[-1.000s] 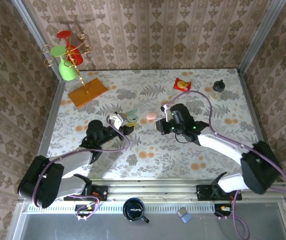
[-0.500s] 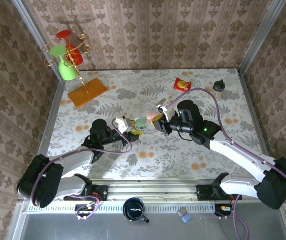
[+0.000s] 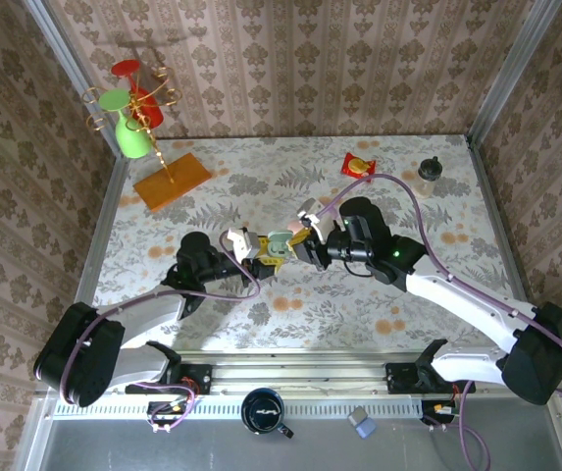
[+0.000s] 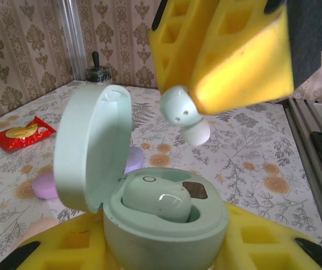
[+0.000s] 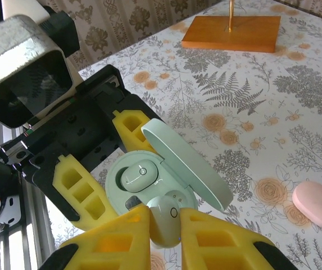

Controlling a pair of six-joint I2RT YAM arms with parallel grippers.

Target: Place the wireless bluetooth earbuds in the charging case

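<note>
On the left, our left end effector (image 3: pixel 266 253) is clamped on the base of the mint charging case (image 4: pixel 166 225) and holds it above the counter (image 3: pixel 212 186), mouth upward. The lid (image 4: pixel 93 149) is swung open and stands nearly upright on the case's left side in the left wrist view. Inside, one seated earbud (image 4: pixel 156 199) fills the left well. Just to its right we see the empty socket (image 4: pixel 194 190), with its dark contact patch bare.

Above that socket hangs the second earbud (image 4: pixel 182 112), pinched between the yellow pads of our right end effector (image 5: pixel 165 236). It is clear of the case, not touching the rim. Its long axis runs downward with a tilt, and the narrow tip points down and a little to the right.

So the relation we care about is this: the open well lies directly below and slightly nearer the left arm than the held bud. We judge that the right arm must make the next move, a short descent with the tilt matched to the socket. The left arm only has to keep the case steady. A poor angle could catch the bud on the rim or nudge its seated neighbour.
</note>
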